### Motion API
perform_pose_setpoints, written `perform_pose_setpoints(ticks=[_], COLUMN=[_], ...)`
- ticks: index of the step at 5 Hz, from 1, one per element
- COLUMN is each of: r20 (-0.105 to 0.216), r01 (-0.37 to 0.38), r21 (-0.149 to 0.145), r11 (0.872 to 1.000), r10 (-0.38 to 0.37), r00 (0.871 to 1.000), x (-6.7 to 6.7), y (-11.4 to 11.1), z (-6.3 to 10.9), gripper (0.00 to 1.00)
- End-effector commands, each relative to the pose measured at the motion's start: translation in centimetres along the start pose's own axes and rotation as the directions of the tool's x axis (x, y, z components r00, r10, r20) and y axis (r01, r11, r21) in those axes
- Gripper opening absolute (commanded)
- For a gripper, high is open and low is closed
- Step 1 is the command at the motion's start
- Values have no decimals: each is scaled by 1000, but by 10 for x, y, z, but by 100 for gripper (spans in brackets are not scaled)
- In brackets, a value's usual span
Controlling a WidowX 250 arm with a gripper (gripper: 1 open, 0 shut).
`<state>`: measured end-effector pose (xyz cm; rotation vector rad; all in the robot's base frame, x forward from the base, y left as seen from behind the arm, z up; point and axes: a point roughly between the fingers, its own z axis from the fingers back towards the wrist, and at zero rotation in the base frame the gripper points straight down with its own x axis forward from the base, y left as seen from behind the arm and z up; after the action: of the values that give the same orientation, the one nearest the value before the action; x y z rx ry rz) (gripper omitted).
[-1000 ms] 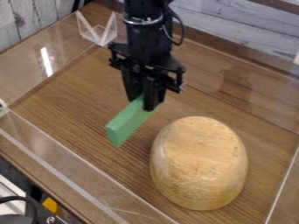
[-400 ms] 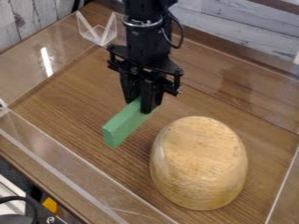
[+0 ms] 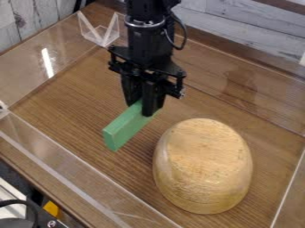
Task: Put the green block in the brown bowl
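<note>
The green block (image 3: pixel 124 128) is a long flat bright green bar, tilted, with its upper end pinched between the black fingers of my gripper (image 3: pixel 148 109). Its lower end hangs left and toward the front, just over the wooden table. The gripper points straight down and is shut on the block. The brown bowl (image 3: pixel 202 165) is a bulky tan speckled wooden dome at the front right, resting mouth down. It stands a short way to the right of the block and does not touch it.
A clear plastic wall (image 3: pixel 71 187) runs around the wooden table (image 3: pixel 71 98). A clear angular plastic piece (image 3: pixel 98 34) stands at the back left, beside the arm.
The green block has moved slightly left and down with the gripper. The gripper itself has moved slightly left and down.
</note>
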<state>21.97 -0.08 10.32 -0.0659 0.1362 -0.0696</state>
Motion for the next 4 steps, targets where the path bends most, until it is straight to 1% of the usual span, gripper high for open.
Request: perform_pose_setpoints(ticks=[1,3,4], r20=[33,32,42], r01=[4,5,38], r21=[12,19,10], r11=[1000,1000,999], r10=[-5,-5,-39], r00=[999,999,998], x=[4,4,0], y=[-5,-5,-23], z=[10,12,14], gripper=[0,0,0])
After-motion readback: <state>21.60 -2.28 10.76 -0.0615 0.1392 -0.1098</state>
